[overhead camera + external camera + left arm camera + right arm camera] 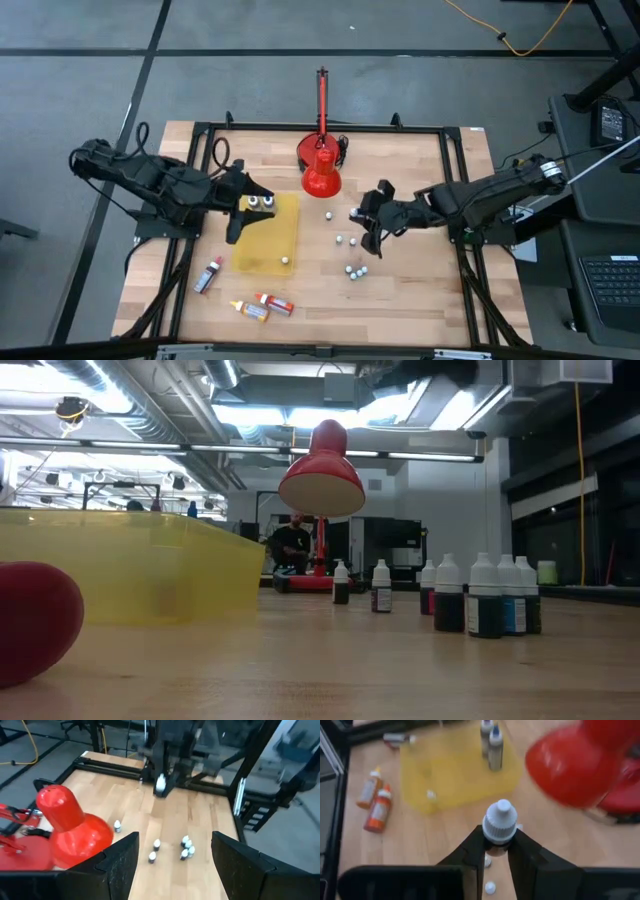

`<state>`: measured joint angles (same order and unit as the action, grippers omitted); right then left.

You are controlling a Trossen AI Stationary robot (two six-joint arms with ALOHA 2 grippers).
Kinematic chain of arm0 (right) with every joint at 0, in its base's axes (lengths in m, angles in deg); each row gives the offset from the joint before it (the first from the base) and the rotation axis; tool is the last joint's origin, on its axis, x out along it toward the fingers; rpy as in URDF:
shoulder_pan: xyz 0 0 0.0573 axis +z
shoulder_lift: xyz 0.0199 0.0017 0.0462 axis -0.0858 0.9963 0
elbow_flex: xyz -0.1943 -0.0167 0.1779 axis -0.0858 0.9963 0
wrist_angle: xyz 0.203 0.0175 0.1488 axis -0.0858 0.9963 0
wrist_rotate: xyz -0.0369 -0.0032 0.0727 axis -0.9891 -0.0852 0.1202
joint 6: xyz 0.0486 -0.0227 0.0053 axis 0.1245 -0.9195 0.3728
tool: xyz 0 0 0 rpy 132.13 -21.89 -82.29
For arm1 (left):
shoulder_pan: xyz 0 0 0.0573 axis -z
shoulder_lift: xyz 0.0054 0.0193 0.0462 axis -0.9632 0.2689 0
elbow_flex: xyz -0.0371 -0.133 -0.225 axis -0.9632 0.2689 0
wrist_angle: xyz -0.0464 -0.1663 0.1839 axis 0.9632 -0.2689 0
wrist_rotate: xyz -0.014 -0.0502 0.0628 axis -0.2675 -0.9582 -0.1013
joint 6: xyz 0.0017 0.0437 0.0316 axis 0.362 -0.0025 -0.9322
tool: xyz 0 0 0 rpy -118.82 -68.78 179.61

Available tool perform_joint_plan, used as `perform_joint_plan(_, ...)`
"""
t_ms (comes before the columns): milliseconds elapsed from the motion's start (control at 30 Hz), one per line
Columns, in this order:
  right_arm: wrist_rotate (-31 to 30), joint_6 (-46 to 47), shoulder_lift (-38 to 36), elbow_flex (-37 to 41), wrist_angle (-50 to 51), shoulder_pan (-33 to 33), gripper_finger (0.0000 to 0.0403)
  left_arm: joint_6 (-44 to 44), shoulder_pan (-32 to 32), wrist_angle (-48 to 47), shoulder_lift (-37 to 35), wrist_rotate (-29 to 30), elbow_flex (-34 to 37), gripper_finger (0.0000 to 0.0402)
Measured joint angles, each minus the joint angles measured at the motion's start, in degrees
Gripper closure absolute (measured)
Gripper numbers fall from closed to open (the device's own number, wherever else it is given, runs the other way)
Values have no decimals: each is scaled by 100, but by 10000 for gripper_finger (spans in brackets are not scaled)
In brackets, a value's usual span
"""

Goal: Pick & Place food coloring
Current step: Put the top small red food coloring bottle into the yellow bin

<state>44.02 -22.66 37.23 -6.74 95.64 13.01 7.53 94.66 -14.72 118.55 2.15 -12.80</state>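
Bottle [498,822] of food coloring sits upright, pinched in my right gripper [497,849]; the yellow tray [268,238] lies toward the left arm, whose gripper [175,855] hangs spread beside it.

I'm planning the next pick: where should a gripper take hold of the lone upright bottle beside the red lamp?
Come from straight above and pinch the bottle across its body just below the pale cap. It stands upright with bare wood around it, but the red lamp sits close on one side.
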Motion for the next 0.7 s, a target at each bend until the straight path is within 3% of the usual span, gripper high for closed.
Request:
perform_joint_plan(267,-195,-223,620,-1846,749,-17,337,-256,-226,-627,658,-189,-1059,162)
perform_joint_plan(467,-170,-494,1395,-2960,802,-44,337,-433,-495,-1017,1221,-736,-1518,162)
perform_joint_plan(700,112,-655,2428,-4379,1034,-157,337,-936,-519,-1005,1622,-745,-1909,162)
